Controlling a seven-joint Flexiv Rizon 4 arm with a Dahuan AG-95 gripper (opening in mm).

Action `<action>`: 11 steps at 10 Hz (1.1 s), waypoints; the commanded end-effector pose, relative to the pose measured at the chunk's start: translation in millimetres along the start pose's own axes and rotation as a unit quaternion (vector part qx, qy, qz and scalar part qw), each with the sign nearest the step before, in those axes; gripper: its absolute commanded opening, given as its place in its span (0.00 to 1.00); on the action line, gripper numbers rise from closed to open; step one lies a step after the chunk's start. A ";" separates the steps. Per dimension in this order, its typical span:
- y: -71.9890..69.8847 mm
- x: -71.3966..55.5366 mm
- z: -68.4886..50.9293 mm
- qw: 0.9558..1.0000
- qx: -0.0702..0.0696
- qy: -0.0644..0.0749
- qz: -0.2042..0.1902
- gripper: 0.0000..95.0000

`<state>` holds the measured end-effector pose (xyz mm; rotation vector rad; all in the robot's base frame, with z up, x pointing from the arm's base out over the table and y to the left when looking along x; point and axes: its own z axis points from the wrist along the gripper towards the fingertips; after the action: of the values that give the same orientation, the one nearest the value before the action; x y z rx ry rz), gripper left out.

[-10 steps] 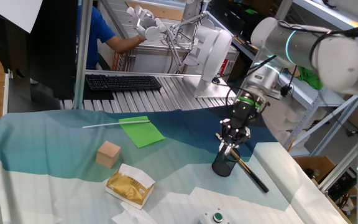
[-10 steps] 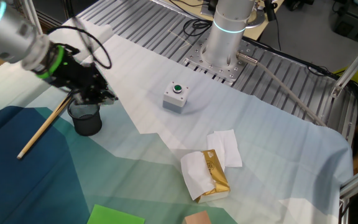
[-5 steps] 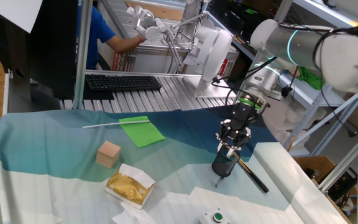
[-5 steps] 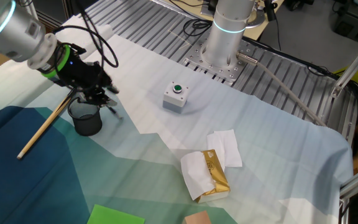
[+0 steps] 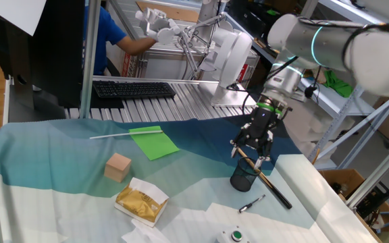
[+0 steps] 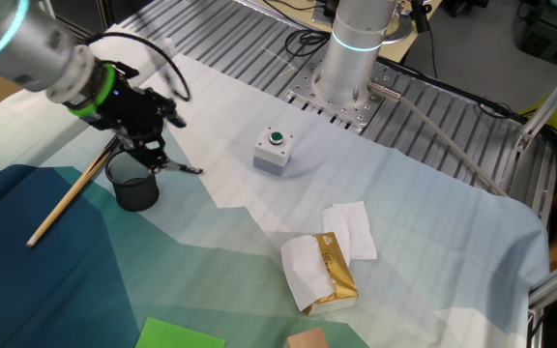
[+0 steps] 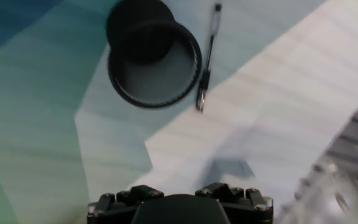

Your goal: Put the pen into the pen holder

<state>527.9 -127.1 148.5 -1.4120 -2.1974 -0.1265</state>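
Now | we saw the pen [image 7: 205, 59] lying on the desk [image 7: 278, 93] just beside the pen holder [image 7: 154, 62] | our hand [image 5: 252, 150] spread, holding nothing

Cloth-covered surface [image 6: 433, 242] carrying scattered items
Pen [image 7: 206, 56] is lying beside the upright pen holder [image 7: 153, 62]; wooden cube [image 5: 118, 167], green paper [image 5: 153, 142] are resting nearby.

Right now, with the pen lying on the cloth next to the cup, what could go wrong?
1. The pen lies flat right beside the cup, so fingers closing on it may bump the cup and tip it.
2. The long stick lies flat near the cup's far side; a nudge could shift both.
3. The gripper holds nothing; the pen lying flat on the cloth may be hard to pinch.
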 end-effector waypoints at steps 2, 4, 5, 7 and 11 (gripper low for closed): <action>-6.3 1.9 -3.0 0.993 -0.007 -0.106 -0.058 0.60; -11.1 2.3 -1.5 0.992 -0.009 -0.109 -0.064 0.60; -14.9 2.1 2.4 0.991 -0.011 -0.118 -0.070 0.60; -23.0 0.7 10.7 0.989 -0.017 -0.124 -0.076 0.60; -34.9 -8.1 23.2 0.987 -0.028 -0.132 -0.092 0.60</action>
<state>491.8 -142.5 130.9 -1.3179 -2.5597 -0.0699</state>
